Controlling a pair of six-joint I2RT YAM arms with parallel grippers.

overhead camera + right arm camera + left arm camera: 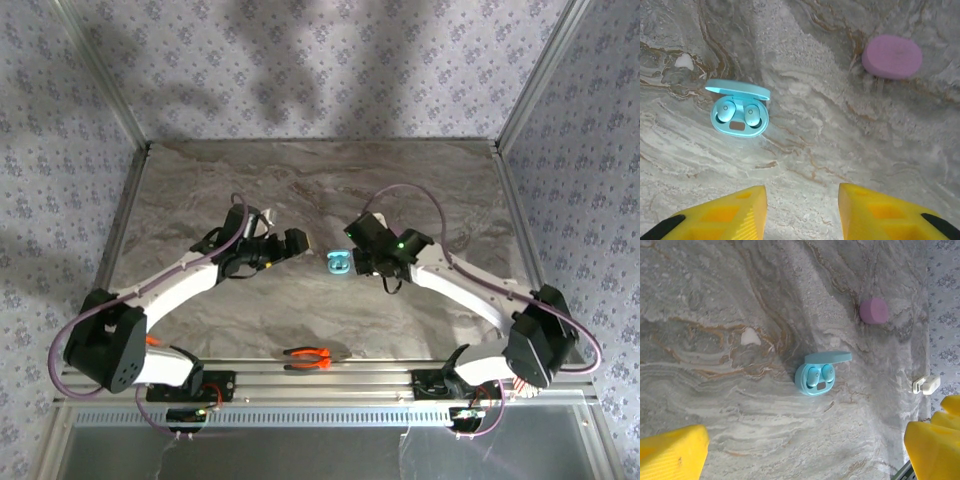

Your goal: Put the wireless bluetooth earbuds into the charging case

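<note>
The marble bench [300, 190] carries everything. The left hand [805, 450], left of centre, stands wide open and empty. The right hand [802, 200], right of centre, is open too and holds nothing. Orange-handled pliers [308, 357] lie at the near edge. A closed pink case [891, 56] lies well apart from the open teal charging case [739, 111]. That case sits between the hands, with two teal earbuds [752, 116] seated inside.
</note>
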